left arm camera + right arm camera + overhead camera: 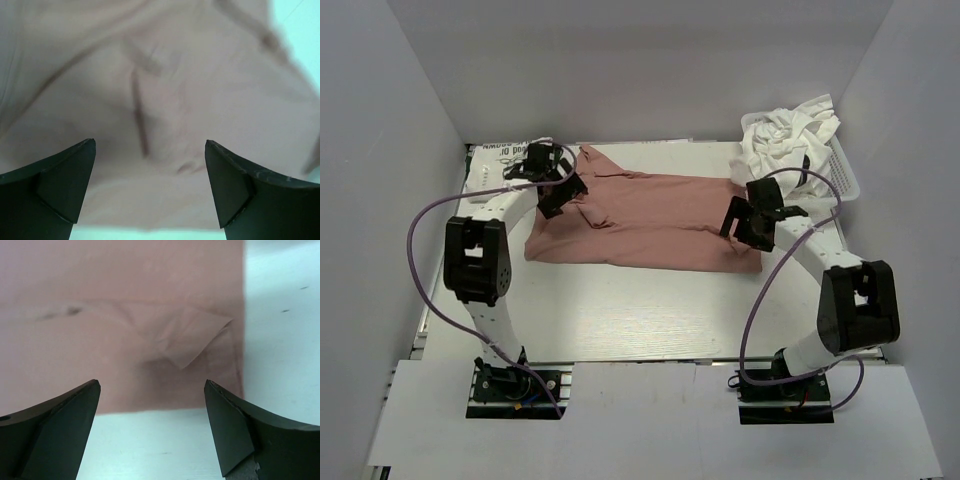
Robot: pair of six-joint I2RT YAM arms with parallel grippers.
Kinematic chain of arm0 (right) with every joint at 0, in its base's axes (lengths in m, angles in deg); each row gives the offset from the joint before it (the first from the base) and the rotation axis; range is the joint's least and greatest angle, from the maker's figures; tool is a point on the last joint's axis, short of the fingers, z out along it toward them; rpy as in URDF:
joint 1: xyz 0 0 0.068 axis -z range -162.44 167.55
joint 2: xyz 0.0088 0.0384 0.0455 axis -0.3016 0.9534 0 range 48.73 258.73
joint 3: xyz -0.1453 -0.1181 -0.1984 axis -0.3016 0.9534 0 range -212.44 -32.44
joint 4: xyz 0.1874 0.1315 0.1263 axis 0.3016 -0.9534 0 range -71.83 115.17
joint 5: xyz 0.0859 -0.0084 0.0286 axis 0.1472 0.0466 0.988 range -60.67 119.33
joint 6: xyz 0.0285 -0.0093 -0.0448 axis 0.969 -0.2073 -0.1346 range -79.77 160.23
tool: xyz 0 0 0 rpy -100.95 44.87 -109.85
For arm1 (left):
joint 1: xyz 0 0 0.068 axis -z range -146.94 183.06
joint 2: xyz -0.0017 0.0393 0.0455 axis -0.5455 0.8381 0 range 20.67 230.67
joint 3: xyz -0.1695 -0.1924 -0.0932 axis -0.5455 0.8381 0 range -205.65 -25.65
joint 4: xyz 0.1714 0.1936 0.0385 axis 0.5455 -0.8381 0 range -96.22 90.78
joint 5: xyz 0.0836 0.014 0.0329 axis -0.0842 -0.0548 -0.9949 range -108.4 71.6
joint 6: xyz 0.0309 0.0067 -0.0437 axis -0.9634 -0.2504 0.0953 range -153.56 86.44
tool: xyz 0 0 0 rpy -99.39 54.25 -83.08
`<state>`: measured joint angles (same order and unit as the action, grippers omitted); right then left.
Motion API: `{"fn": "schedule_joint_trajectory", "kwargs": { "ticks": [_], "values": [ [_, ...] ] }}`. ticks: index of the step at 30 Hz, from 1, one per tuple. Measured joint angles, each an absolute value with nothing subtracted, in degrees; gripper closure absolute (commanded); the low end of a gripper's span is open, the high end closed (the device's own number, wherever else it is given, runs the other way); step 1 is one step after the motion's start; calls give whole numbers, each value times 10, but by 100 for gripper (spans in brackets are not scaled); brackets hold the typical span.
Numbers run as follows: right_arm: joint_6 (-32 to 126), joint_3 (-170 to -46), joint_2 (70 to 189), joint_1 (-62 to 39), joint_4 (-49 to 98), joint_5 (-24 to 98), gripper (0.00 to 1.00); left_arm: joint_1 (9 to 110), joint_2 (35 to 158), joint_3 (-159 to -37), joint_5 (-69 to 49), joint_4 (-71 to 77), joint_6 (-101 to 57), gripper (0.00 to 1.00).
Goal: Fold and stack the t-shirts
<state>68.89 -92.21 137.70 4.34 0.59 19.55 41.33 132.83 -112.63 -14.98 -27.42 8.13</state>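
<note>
The dusty pink t-shirt (650, 220) lies spread across the middle of the table, partly folded, with creases near its left end. My left gripper (563, 192) is open and empty, just above the shirt's left end; the pink cloth (160, 100) fills its wrist view. My right gripper (745, 222) is open and empty over the shirt's right edge; its wrist view shows the pink hem (150, 340) with a small turned-up flap and bare table beside it. White t-shirts (790, 135) lie heaped in a basket at the back right.
A white plastic basket (845, 175) holds the heap at the back right corner. A white printed item (500, 160) lies flat at the back left, behind my left arm. White walls close in the table on three sides.
</note>
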Motion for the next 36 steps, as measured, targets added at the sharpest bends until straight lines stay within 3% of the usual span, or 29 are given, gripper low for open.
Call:
{"fn": "schedule_joint_trajectory", "kwargs": {
  "ticks": [4,9,14,21,26,29,36],
  "values": [
    [665,-889,1358,18,38,235,10,417,1242,-985,-148,-250,71,0],
    [667,-890,1411,-7,78,265,10,412,1220,-902,-159,-239,67,0],
    [702,-911,1467,-8,94,232,10,410,1231,-896,-183,-240,67,0],
    [748,-1033,1542,9,107,104,10,411,1245,-914,-222,-248,63,0],
    [730,-1077,1556,15,122,93,10,411,1245,-914,-237,-251,54,0],
    [708,-1057,1546,8,135,124,10,411,1245,-913,-236,-249,50,0],
    [706,-886,1457,-50,166,195,10,411,1221,-874,-229,-215,45,0]
  ]
}}
